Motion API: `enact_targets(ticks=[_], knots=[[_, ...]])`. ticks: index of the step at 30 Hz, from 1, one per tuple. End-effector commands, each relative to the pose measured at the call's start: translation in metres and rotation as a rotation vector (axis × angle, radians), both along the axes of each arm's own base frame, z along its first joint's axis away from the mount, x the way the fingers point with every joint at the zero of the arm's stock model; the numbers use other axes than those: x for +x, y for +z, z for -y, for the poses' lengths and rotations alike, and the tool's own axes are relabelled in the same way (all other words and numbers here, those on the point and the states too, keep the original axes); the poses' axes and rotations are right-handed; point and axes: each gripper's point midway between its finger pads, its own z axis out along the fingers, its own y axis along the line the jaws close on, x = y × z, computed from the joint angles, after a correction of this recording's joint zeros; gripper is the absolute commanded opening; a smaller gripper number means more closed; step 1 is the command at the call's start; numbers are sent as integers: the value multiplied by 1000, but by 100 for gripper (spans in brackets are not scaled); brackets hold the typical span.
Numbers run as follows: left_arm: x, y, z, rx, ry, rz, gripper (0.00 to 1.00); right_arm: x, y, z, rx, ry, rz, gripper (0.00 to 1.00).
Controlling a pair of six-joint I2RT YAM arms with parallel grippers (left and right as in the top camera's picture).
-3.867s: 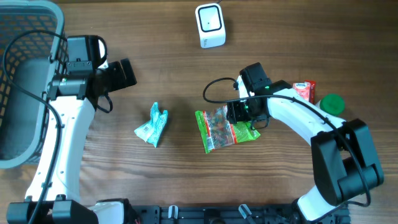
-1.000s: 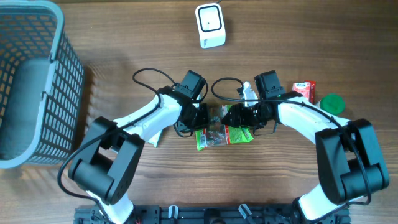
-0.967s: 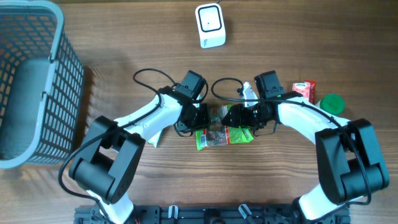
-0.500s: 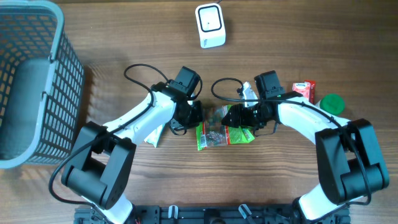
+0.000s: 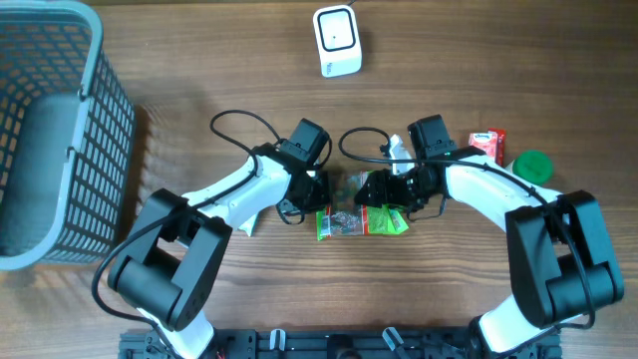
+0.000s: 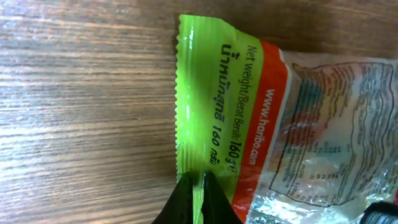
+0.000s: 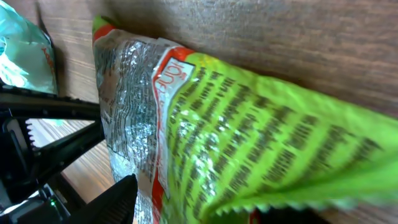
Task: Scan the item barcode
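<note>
Now both arms meet at the bag (image 5: 347,219) in the middle of the table (image 5: 199,60). A few seconds ago the left arm was parked by the basket (image 5: 110,120) and only the right gripper (image 5: 377,189) was on the bag. The left gripper (image 6: 194,199) has since come across. Its jaws are pinched shut on the bag's serrated green edge, as the left wrist view shows plainly. In the last half second it has shifted back in toward the bag, which looks a little more bunched between the two wrists.

The right gripper is at the bag's other end. Its wrist view is filled with crinkled foil and print, with one finger (image 7: 118,199) below, and I cannot tell whether its jaws grip or have let go. This reads as a hand-over to the left arm, or a two-handed stretch to flatten the barcode side. No scan is done yet.

For room, the scanner (image 5: 337,40) stands at the far edge, well apart from the bag, with bare wood between them. The basket takes the far left. A red packet (image 5: 486,145) and a green lid (image 5: 531,165) lie just beside the right forearm, and a teal packet (image 7: 25,50) lies near the left forearm. Cables loop just above both wrists and could snag on a lift.
</note>
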Motion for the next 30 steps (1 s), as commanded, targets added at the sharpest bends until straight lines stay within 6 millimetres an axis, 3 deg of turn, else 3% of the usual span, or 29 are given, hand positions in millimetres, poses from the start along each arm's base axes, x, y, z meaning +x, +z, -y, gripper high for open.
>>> enact_targets(ticks=[1,6,8,15,20,22,27,30], knots=[[1,-8,-6,22,19,-9,4,-3,2,-3,13,21,1,63],[30,49,-10,-88,56,65,4,-2,2,-3,14,21,9,63],[24,58,-1,-149,21,52,4,-2,2,-3,14,23,8,63],[-13,19,22,-134,-81,-96,4,-4,2,-3,12,22,-1,64],[-10,-2,9,-32,-71,-88,4,-4,2,-3,12,22,-2,64],[-10,-2,10,-34,-80,-85,4,-4,2,-3,12,22,-2,64],[9,22,11,-74,-76,-12,4,-2,2,-3,13,21,5,64],[4,16,3,-27,-73,-32,4,-3,2,-3,12,22,2,64]])
